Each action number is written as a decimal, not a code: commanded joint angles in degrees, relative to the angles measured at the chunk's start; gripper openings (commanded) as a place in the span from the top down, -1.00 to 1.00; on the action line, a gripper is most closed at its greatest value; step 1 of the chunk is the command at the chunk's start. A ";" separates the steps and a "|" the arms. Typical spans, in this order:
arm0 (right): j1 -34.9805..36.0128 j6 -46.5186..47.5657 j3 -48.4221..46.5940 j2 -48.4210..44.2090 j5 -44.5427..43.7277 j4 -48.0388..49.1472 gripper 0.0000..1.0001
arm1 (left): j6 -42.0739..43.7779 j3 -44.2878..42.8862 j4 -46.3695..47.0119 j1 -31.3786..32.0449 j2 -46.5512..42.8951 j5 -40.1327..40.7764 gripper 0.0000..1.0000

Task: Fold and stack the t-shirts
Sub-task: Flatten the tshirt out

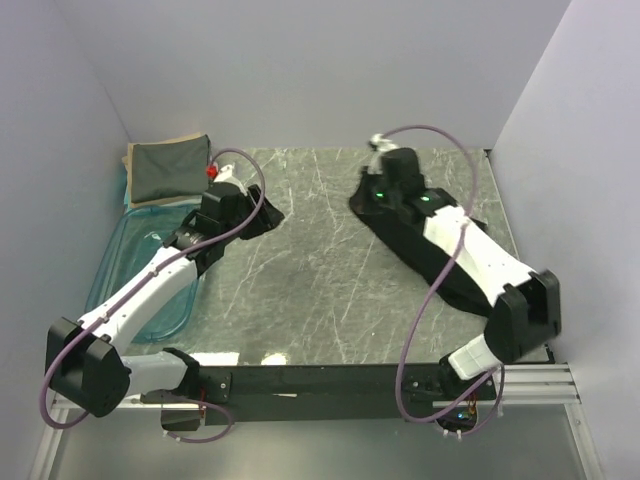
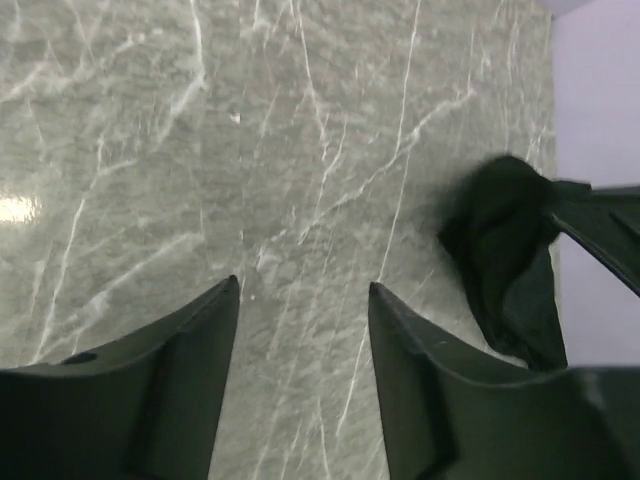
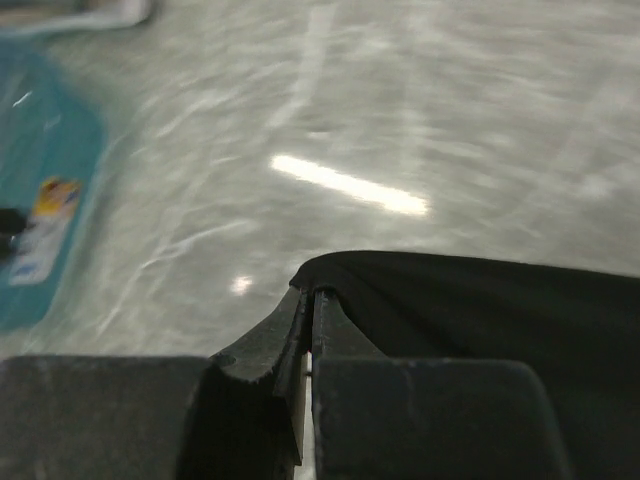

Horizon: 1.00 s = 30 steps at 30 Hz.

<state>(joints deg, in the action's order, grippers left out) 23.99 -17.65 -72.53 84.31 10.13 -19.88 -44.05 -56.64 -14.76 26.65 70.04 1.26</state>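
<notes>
Right fingers (image 3: pixel 265 345) clamp the plain black cloth t-shirt (image 3: pixel 480 320) at lower centre; left fingers (image 2: pixel 185 345) spread apart above the grey marbled desk (image 2: pixel 250 150).

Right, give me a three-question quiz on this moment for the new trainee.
1. True or false: the left gripper is open over bare table.
2. What does the right gripper pinch? A) the blue tub B) the black t-shirt C) nothing
3. Fill in: the folded shirts lie toward the table's far-____ corner.
Key: 1 true; 2 B; 3 left.
</notes>
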 commanded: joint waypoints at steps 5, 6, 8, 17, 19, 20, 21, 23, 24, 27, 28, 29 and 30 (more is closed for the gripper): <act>11.95 0.08 -16.75 9.98 11.75 2.57 1.00 | 2.13 7.14 3.43 0.50 -7.44 -2.31 -0.38; 12.83 -0.62 -20.51 13.30 12.54 1.00 1.00 | 1.78 8.12 3.43 0.42 -8.42 -2.40 -0.38; 14.67 -3.43 -25.26 17.01 13.77 -0.07 1.00 | 1.25 10.57 3.43 0.50 -10.61 -1.70 -0.40; 16.00 -4.94 -31.98 24.68 8.26 -5.25 -0.61 | 0.72 12.52 -1.32 0.50 -14.05 3.31 -0.49; 14.25 -5.81 -27.86 20.12 3.17 -4.73 -0.64 | 1.33 12.61 0.34 0.50 -13.71 1.56 -0.54; 13.11 -6.86 -25.92 18.36 2.27 -4.30 -0.64 | 1.69 12.52 0.96 0.50 -12.75 0.77 -0.58; 11.62 -7.83 -21.12 14.25 1.83 -3.16 -0.65 | 1.95 12.35 1.57 0.68 -12.13 0.33 -0.58; 6.09 -10.82 -11.03 9.05 0.25 -1.58 -0.65 | 2.39 11.04 3.51 1.90 -9.07 -0.82 -0.64; 4.07 -11.61 -7.14 3.20 -1.15 0.00 -0.65 | 3.09 10.07 3.95 2.69 -7.65 -0.73 -0.65; -4.02 -15.04 7.90 -8.58 -5.64 1.51 -0.67 | 5.20 4.10 4.31 8.22 0.07 2.42 -0.66; -9.17 -16.79 11.24 -11.25 -6.17 1.42 -0.68 | 5.90 -0.09 4.13 9.72 2.62 2.52 -0.65; -11.40 -17.06 16.84 -13.89 -6.35 1.25 -0.68 | 6.78 -2.31 3.96 12.69 7.95 2.09 -0.65; -13.59 -17.33 19.16 -18.18 -6.70 0.20 -0.68 | 8.18 -4.68 3.69 13.85 11.05 1.74 -0.64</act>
<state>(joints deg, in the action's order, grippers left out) 14.74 -31.07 -61.36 74.56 7.40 -19.75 -40.29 -53.87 -14.17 36.10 74.70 3.27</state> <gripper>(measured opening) 0.838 0.822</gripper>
